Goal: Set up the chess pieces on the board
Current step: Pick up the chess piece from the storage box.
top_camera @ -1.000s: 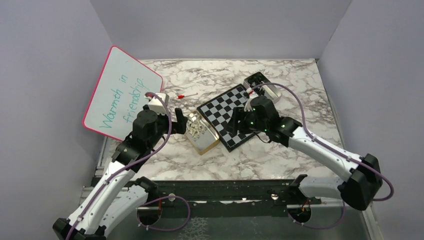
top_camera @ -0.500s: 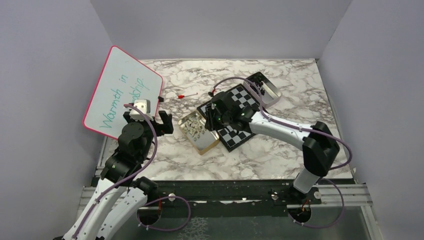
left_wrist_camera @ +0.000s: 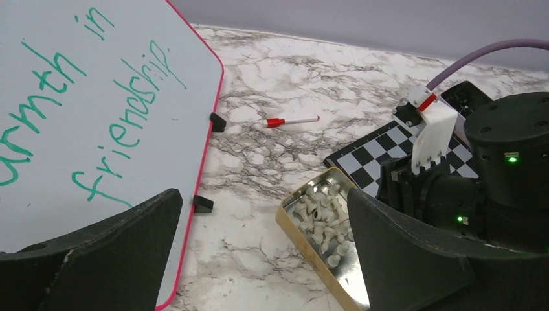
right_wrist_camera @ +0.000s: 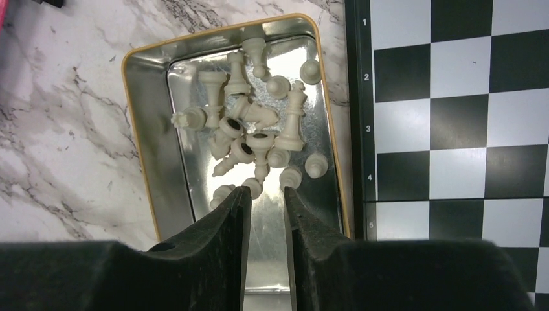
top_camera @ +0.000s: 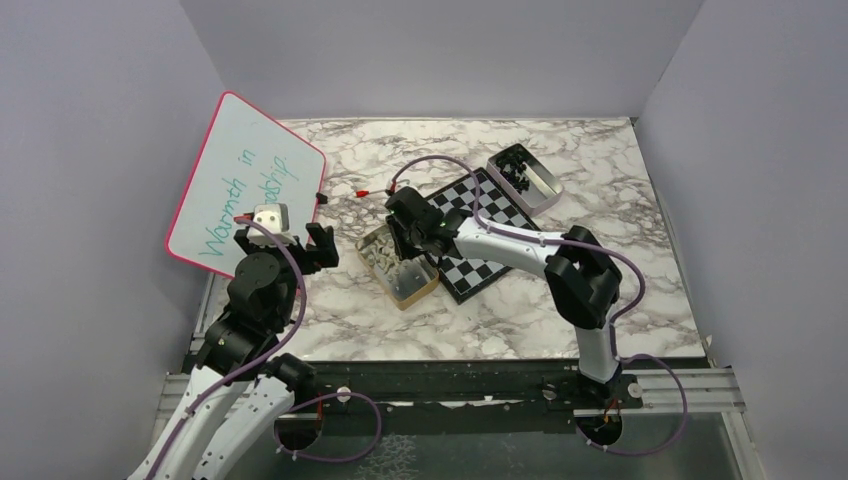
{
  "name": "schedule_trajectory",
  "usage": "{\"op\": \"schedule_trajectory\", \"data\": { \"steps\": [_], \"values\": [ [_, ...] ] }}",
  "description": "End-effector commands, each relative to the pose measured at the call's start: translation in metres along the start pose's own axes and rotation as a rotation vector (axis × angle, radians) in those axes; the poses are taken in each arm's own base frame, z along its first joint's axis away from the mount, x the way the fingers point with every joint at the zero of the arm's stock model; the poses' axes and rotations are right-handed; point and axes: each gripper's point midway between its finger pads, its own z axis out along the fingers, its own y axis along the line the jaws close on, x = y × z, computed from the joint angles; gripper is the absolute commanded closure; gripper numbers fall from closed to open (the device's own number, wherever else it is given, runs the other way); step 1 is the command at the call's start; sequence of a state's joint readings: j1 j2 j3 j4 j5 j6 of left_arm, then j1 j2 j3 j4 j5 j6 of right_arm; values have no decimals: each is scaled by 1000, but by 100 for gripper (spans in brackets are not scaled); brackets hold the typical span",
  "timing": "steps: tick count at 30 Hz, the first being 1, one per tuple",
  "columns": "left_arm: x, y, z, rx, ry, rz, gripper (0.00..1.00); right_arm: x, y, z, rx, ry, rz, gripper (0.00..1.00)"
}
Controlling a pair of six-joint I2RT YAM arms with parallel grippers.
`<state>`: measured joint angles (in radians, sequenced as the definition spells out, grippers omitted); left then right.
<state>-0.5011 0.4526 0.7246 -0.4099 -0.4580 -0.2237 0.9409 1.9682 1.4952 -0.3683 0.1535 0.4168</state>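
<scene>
Several pale chess pieces (right_wrist_camera: 249, 123) lie loose in a gold-rimmed tin (right_wrist_camera: 139, 129), also seen in the left wrist view (left_wrist_camera: 320, 217). The chequered board (top_camera: 490, 205) lies right of the tin with no pieces on it that I can see; its numbered edge shows in the right wrist view (right_wrist_camera: 453, 116). My right gripper (right_wrist_camera: 265, 193) hovers over the tin's middle, jaws a narrow gap apart with nothing between them. My left gripper (left_wrist_camera: 265, 259) is wide open and empty, left of the tin (top_camera: 320, 245). Black pieces (top_camera: 515, 170) lie in a second tin.
A pink-framed whiteboard (top_camera: 240, 190) leans at the left, close to my left gripper. A red-capped marker (top_camera: 372, 191) lies behind the gold tin. The tin of black pieces (top_camera: 540, 185) sits at the board's far right corner. The right arm (left_wrist_camera: 505, 168) fills the left wrist view's right side.
My right gripper swung left off the board and now hangs over the tin of pale pieces. My left arm drew back toward the whiteboard, away from the tin.
</scene>
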Motion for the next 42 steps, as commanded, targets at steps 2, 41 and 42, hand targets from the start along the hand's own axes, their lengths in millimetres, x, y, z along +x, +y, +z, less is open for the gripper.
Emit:
{"op": "schedule_trajectory", "data": {
  "steps": [2,41,42],
  "values": [
    [-2,6,-3,-26,-19,-10,1,0,-4,12,82,9,-58,70],
    [-5,11,-7,-40,-41,-19,1,9,1,17,74,60,-88,89],
    [-4,11,-7,-37,-39,-20,1,6,4,13,61,53,-83,89]
  ]
}}
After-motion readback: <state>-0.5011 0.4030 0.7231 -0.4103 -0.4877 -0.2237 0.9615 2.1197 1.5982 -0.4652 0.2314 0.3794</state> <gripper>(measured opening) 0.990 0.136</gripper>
